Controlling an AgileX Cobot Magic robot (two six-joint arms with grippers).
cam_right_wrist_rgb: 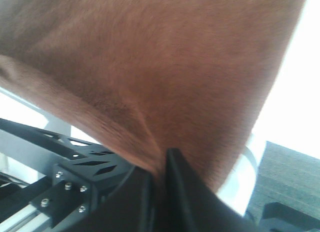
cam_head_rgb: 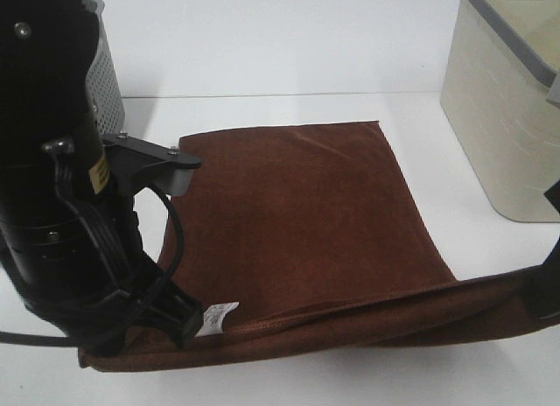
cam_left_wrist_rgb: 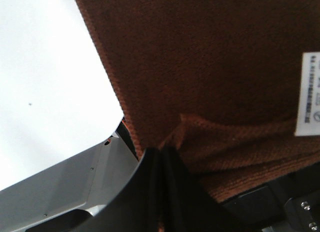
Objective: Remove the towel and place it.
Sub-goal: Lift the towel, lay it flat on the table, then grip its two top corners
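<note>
The dark brown towel (cam_head_rgb: 297, 213) lies spread on the white table (cam_head_rgb: 455, 380), its white tag (cam_head_rgb: 219, 315) on the near edge. That near edge is folded up and stretched between my two grippers. At the near left corner beside the tag, my left gripper (cam_head_rgb: 185, 325) is shut on the hem; the left wrist view shows its black fingers (cam_left_wrist_rgb: 172, 167) pinching a fold of the towel (cam_left_wrist_rgb: 210, 67) close to the tag (cam_left_wrist_rgb: 310, 94). My right gripper (cam_head_rgb: 544, 288) holds the near right corner at the frame's edge, and its fingers (cam_right_wrist_rgb: 177, 164) are closed on a crease of the towel (cam_right_wrist_rgb: 150, 62).
A cream bin with a grey lid (cam_head_rgb: 503, 100) stands at the back right. A perforated pale basket (cam_head_rgb: 107, 78) stands at the back left, partly hidden by my bulky left arm (cam_head_rgb: 61, 178).
</note>
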